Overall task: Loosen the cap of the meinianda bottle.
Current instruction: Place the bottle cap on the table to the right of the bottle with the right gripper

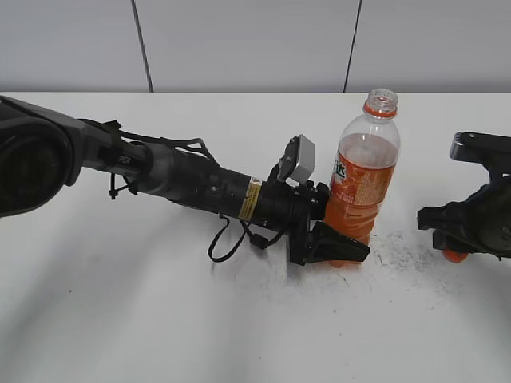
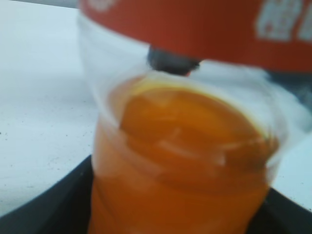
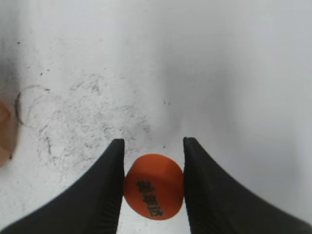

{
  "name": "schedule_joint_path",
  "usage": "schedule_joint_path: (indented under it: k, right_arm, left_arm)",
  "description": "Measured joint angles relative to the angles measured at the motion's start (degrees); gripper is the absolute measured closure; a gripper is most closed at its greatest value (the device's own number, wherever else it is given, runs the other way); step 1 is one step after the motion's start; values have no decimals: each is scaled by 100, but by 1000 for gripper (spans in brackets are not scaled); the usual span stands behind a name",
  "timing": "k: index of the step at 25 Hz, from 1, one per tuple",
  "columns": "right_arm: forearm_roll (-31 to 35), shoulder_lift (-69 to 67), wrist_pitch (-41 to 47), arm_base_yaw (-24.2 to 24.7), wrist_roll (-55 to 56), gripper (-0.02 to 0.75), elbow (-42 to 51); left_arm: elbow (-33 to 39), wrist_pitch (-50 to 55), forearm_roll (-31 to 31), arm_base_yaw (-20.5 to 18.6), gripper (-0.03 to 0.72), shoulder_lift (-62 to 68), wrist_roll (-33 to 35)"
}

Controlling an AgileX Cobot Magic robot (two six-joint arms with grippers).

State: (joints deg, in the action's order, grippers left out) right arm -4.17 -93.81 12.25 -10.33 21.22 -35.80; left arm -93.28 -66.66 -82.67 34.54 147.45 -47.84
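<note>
Cap's off — right gripper (image 3: 152, 187) pinches the cap (image 3: 153, 186) low over the worktop (image 3: 195, 73); left gripper (image 1: 339, 247) clamps the meinianda bottle (image 1: 363, 171) upright.

So your meinianda bottle (image 1: 366, 179) stands upright on the table (image 1: 160, 319), a bit right of the middle. Your left gripper (image 1: 339, 247) comes in from the left and sits around its lower body, one finger on each side. The cap (image 3: 153, 186) is off the neck, down at the table well to the bottle's right, between your right gripper's (image 3: 152, 146) fingers.
</note>
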Motion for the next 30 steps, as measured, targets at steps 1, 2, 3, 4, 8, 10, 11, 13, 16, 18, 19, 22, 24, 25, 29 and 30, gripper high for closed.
schedule_joint_path:
  k: [1, 2, 3, 4, 8, 10, 11, 13, 16, 18, 19, 22, 24, 25, 29, 30]
  right_arm:
    - [0, -33, -72, 7, 0, 466, 0]
    - [0, -34, -86, 7, 0, 466, 0]
    - [0, -99, -259, 7, 0, 466, 0]
    - [0, -154, -376, 7, 0, 466, 0]
    - [0, -373, -716, 7, 0, 466, -5]
    - [0, -518, -899, 7, 0, 466, -5]
    - [0, -564, -956, 7, 0, 466, -5]
    - [0, -626, -1056, 7, -23, 466, -5]
    - [0, -712, -1101, 7, -74, 466, -5]
    - [0, -762, -1101, 7, -81, 462, -5]
    - [0, -775, -1101, 7, -86, 454, -5]
    - [0, -796, -1101, 7, -86, 437, -5]
    - [0, -803, -1101, 7, -98, 370, -5]
    - [0, -803, -1096, 7, -98, 342, -5]
    - [0, -735, -930, 7, -105, 256, -5]
    - [0, -681, -823, 7, -105, 248, -5]
  left_arm:
    - [0, 0, 0, 0, 138, 0, 0]
    - [0, 0, 0, 0, 138, 0, 0]
    - [0, 0, -5, 0, 138, 0, 0]
    - [0, 0, -6, 0, 138, 0, 0]
    - [0, -7, -23, 0, 138, 0, 0]
    - [0, -7, -40, 0, 138, 0, 0]
    - [0, -7, -47, 0, 138, 0, 0]
    - [0, -7, -47, 0, 138, 0, 0]
    - [0, -7, -58, 0, 138, 0, 0]
    - [0, -8, -58, 0, 138, 0, 0]
    - [0, -8, -58, 0, 138, 0, 0]
    - [0, -8, -70, 0, 138, 0, 0]
    - [-2, -8, -82, 0, 138, 0, 0]
    - [-7, -8, -89, 0, 138, 0, 0]
    - [-7, -18, -106, 0, 138, 0, 5]
    - [-7, -18, -106, -5, 138, 0, 5]
